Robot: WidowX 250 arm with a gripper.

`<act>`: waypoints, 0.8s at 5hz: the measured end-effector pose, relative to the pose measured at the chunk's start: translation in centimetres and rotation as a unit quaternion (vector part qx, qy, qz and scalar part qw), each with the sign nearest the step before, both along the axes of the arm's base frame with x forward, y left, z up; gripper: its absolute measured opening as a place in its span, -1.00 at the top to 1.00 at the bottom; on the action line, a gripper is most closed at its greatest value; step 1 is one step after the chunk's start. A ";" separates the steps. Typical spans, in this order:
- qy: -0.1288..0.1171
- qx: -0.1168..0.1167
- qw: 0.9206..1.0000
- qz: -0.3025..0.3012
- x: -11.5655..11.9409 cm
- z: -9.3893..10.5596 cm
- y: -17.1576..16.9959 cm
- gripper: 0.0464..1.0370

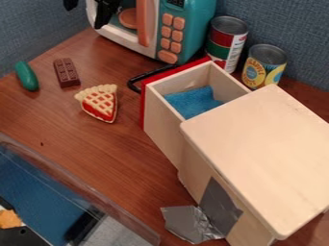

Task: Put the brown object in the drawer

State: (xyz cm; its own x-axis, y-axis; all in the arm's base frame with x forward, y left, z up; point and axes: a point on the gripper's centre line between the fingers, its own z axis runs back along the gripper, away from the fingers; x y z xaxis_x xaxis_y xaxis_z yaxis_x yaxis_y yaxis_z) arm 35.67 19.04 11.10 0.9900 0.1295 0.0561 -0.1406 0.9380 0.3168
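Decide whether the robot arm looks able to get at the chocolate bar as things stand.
Probably yes: nothing covers the chocolate bar, and the green object and pie slice lie apart from it. The gripper, near the toy microwave, seems to have a free way down.

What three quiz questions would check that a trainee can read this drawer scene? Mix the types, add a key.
1. True or false: the wooden drawer is open.
2. Which item is the brown object to put away?
A) toy pie slice
B) toy chocolate bar
C) food can
3. Fill in the colour: the material lying inside the drawer is ____.

Key: 1 true; 2 B; 3 blue.
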 end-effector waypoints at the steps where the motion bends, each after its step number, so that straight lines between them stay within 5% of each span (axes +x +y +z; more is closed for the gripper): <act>1: 0.018 -0.011 1.000 0.004 -0.1 -1.7 -0.1 -0.92; 2: 0.009 -0.028 0.998 0.056 -0.7 -2.4 0.8 -0.92; 4: -0.006 -0.053 0.981 0.186 -3.1 -4.4 2.1 -0.92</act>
